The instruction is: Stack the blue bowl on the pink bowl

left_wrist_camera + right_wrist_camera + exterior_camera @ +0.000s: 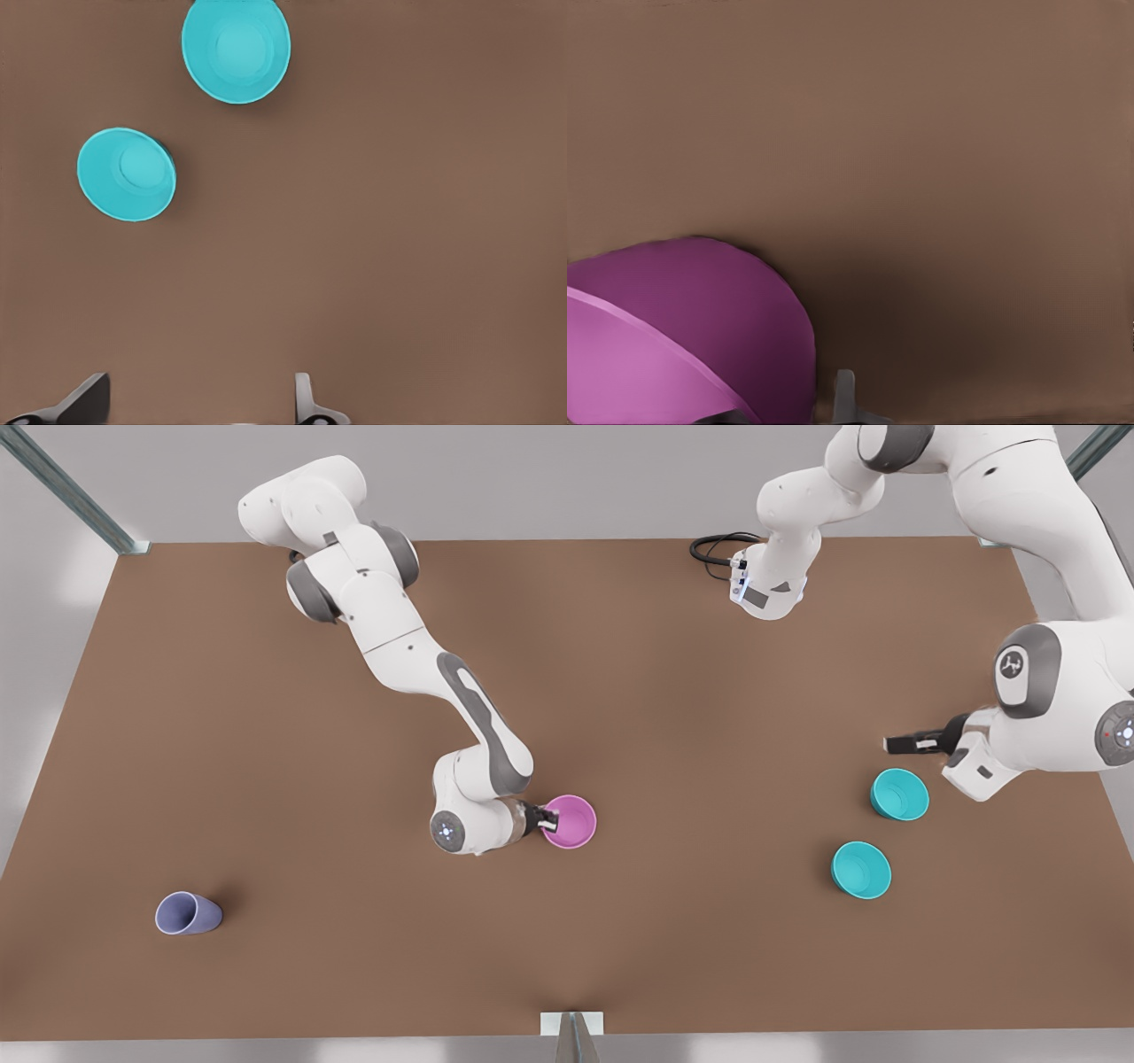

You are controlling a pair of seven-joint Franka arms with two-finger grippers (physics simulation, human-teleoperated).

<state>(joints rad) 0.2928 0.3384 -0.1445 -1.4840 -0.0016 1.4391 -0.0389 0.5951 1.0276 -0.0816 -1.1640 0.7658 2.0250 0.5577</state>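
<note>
At the rim of the pink bowl [571, 821], the right gripper [547, 820] sat just below the middle of the table [266, 779] in the front view, its fingers part open astride the bowl's 9 o'clock edge. In the right wrist view the pink bowl [682, 345] bulked close under the camera, one fingertip [845, 394] showing just outside its wall.

The left gripper [897, 744] hung over the table at about 3 o'clock in the front view, fingers spread wide with nothing between them. Two teal bowls lay near it: the blue bowl [900, 794] just off the gripper at its 6 o'clock, and a second teal bowl [861, 870] at roughly 7 o'clock from the first, close but apart. Both stood upright and well apart from the pink bowl. The left wrist view showed the blue bowl [236, 50] and its twin [126, 173] beyond the open fingertips [85, 400].

A lavender cup [187, 913] stood upright near the table's 8 o'clock corner.
</note>
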